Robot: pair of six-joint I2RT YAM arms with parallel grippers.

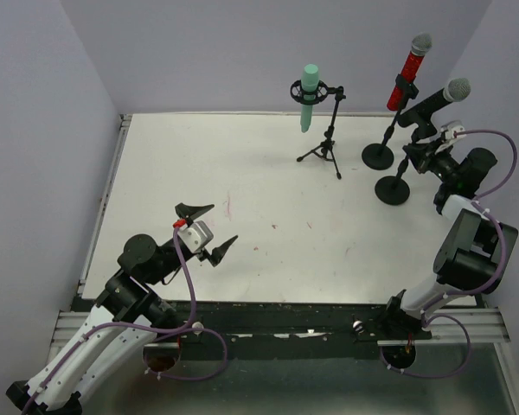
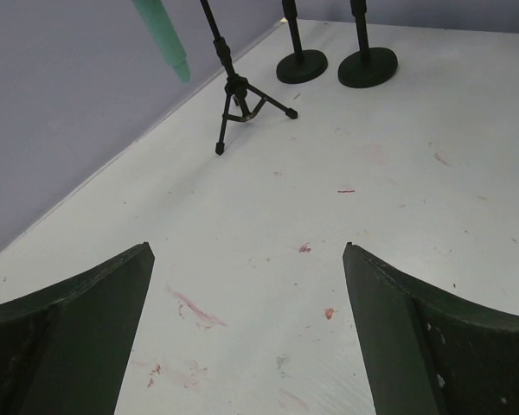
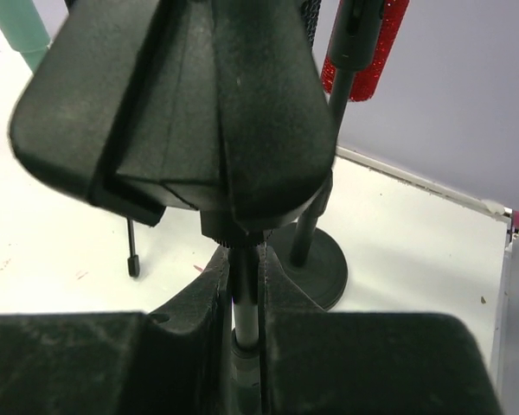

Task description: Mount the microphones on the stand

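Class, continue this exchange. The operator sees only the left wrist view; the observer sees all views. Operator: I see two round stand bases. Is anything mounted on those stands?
Observer: Yes, the far stand holds the red mic.
Operator: And the near one?
Observer: The near stand holds the black mic, tilted.
Operator: Where is the right gripper?
Observer: The right gripper is shut on the near stand's pole.

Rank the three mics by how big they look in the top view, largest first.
1. red mic: looks longest.
2 and 3. green mic and black mic: about alike, so I won't rank them against each other. The black one is slanted, which may foreshorten it.
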